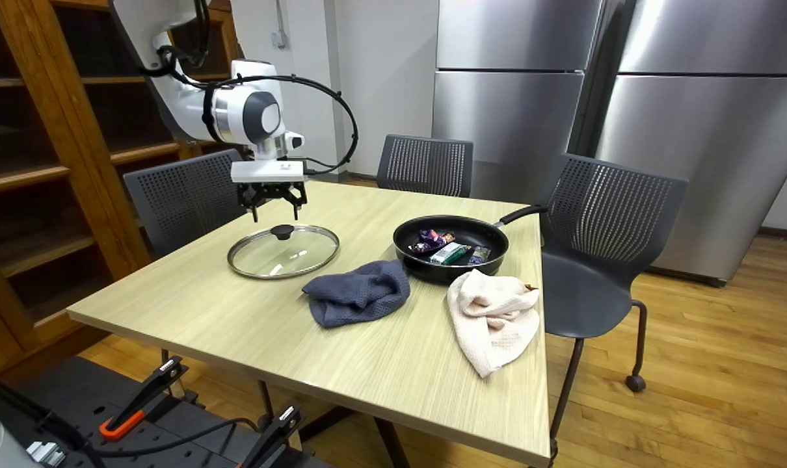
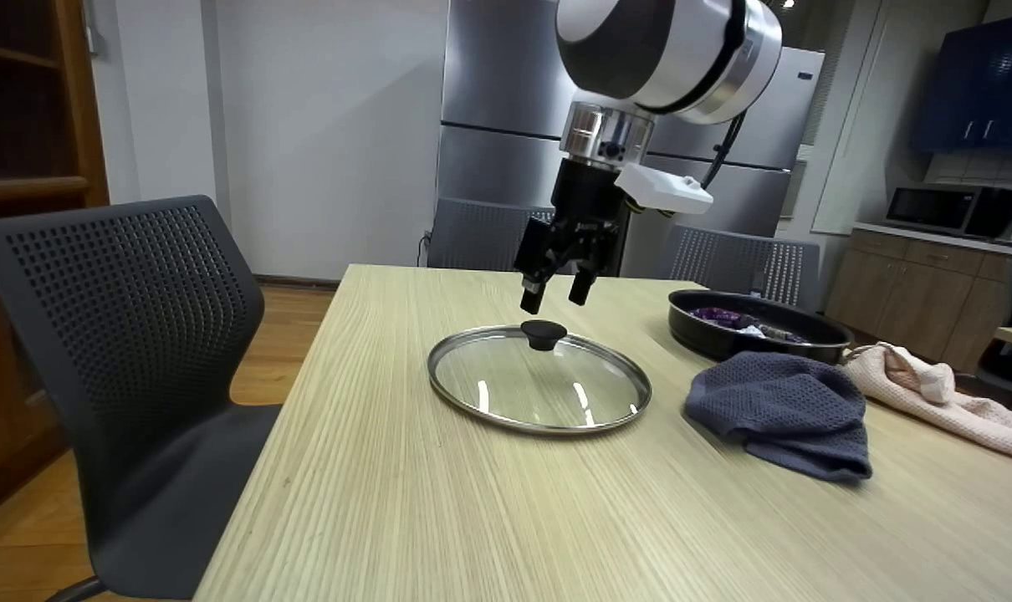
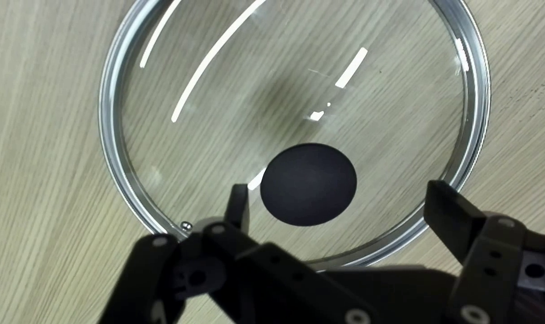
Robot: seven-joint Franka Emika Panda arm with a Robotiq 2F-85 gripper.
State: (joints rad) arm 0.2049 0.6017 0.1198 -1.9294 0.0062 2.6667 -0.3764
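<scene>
My gripper (image 1: 276, 217) is open and empty above a glass pot lid (image 1: 306, 252) with a steel rim and a black knob (image 1: 281, 232). The lid lies flat on the wooden table, knob up. In an exterior view the fingertips (image 2: 556, 298) are a little above the knob (image 2: 544, 334), apart from it. In the wrist view the knob (image 3: 308, 184) shows between the two fingers (image 3: 338, 191), closer to the left finger. The right finger overlaps the lid's rim.
A black frying pan (image 1: 426, 272) holds several wrapped snacks (image 1: 449, 252); its handle points to the table's far corner. A dark blue cloth (image 1: 361, 292) lies between lid and pan. A pale pink cloth (image 1: 494, 318) lies near the table edge. Chairs (image 1: 426, 166) stand around the table (image 1: 237, 325).
</scene>
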